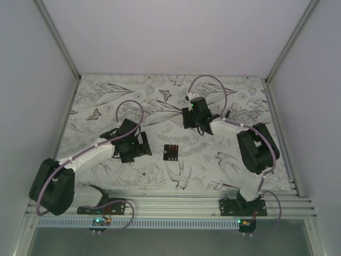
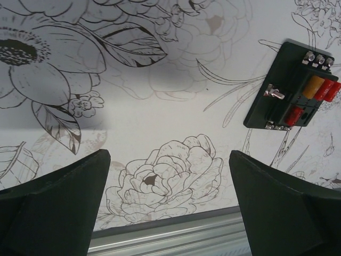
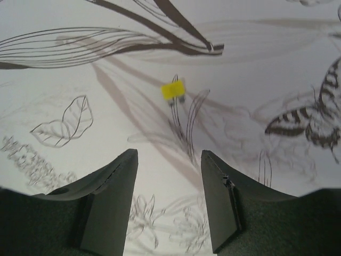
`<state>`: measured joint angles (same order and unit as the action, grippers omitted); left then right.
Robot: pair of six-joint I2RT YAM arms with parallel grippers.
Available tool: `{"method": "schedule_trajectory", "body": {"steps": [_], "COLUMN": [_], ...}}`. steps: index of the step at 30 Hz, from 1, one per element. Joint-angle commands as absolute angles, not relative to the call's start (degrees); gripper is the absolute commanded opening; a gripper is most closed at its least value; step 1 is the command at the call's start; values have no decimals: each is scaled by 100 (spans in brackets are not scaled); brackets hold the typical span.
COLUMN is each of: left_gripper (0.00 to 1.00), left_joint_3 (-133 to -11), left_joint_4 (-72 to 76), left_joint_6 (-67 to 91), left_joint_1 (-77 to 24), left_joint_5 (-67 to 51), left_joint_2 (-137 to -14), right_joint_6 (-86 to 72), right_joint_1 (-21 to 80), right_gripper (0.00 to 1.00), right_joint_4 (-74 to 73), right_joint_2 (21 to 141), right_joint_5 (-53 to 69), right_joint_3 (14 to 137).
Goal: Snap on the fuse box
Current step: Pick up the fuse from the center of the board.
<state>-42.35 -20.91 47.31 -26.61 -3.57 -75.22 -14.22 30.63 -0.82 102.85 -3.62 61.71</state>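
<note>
The fuse box [image 1: 171, 152] is a small black square box lying flat on the flower-print mat, between the two arms. In the left wrist view the fuse box [image 2: 293, 88] sits at the upper right, showing red and orange fuses and small metal screws. My left gripper [image 1: 139, 146] hovers just left of it. In its own view the left gripper [image 2: 169, 176] is open and empty over a printed rose. My right gripper [image 1: 192, 120] is behind and to the right of the box. In its own view the right gripper [image 3: 169, 160] is open and empty.
A loose yellow fuse [image 3: 173, 90] lies on the mat just ahead of the right fingers. The aluminium rail [image 2: 176, 237] at the table's near edge shows below the left fingers. White walls enclose the table [image 1: 106, 101] on three sides.
</note>
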Motion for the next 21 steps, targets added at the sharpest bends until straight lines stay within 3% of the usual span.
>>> {"method": "schedule_trajectory", "body": {"steps": [1,11,21], "left_gripper": [100,100,100], "left_joint_3": [-4049,-3956,-3930], "left_joint_4": [-2011,-1978,-1933], "left_joint_6": [4579,4474,4476], "left_joint_1": [-2438,-2210,-2171], "left_joint_5": [-564,-636,-708], "left_joint_2": [-7347,-7339,-7351], "right_joint_6": [-727,-150,32], "right_joint_1": [3111,3103,3103], "right_gripper": [56,50,39], "right_joint_4": [-166,-378,-613], "right_joint_2": [10916,12015,12189], "right_joint_5": [-525,-451,-191], "right_joint_3": [6945,7971,8163]}}
